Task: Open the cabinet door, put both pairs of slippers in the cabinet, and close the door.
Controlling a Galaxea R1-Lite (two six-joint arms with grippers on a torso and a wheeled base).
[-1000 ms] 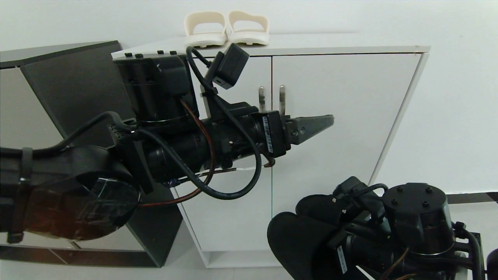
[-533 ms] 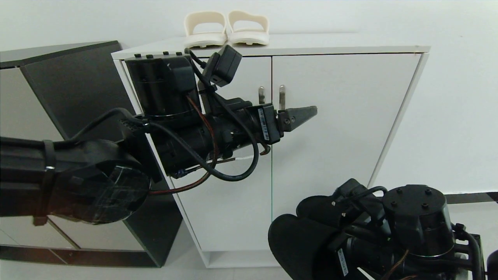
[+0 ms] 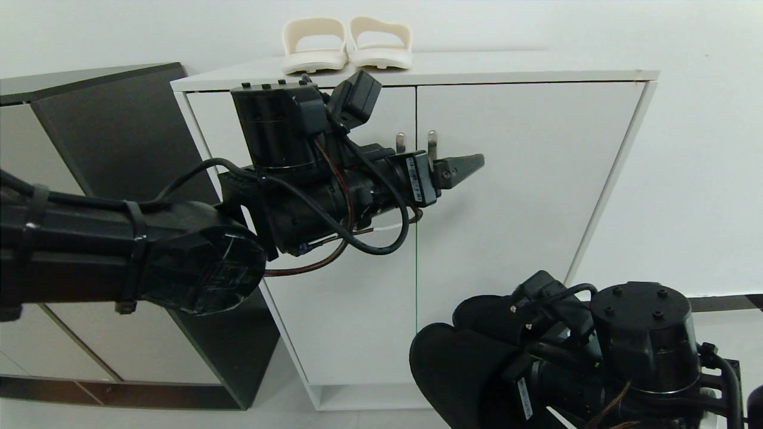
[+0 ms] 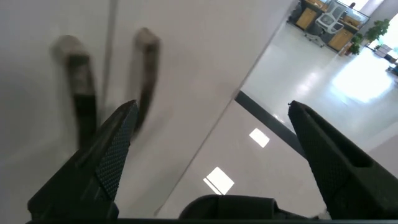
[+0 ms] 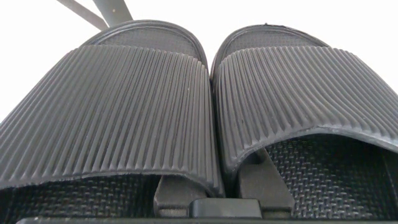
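In the head view, the left hand (image 3: pixel 471 162) is moving level. A second ago it was at about the same height, in front of the right door (image 3: pixel 524 196). Now its tips are level with the lower ends of the two handles, just beside the right handle (image 3: pixel 432 143). Both doors of the cabinet (image 3: pixel 620 76) are staying shut. The white slippers (image 3: pixel 347 43) are lying untouched on the cabinet top. Low on the right, the black slippers (image 3: pixel 459 369) are hanging at the right arm's end and have not shifted across the three frames.

In the left wrist view, the left hand (image 4: pixel 211 155) is standing wide. One finger (image 4: pixel 112 155) is sitting just in front of the right handle (image 4: pixel 146 68), and the other is well off to the side, over the floor. The left handle (image 4: pixel 78 87) is lying beyond the door seam. I cannot tell whether the finger is touching metal.

In the right wrist view, the right hand (image 5: pixel 217 190) is holding the black slippers (image 5: pixel 149 106) side by side. Its fingers are set narrow under the straps, clamping the inner edges together.

The move looks like lining up for a grasp on the right handle. The door-opening step is only starting, and neither pair is inside yet.
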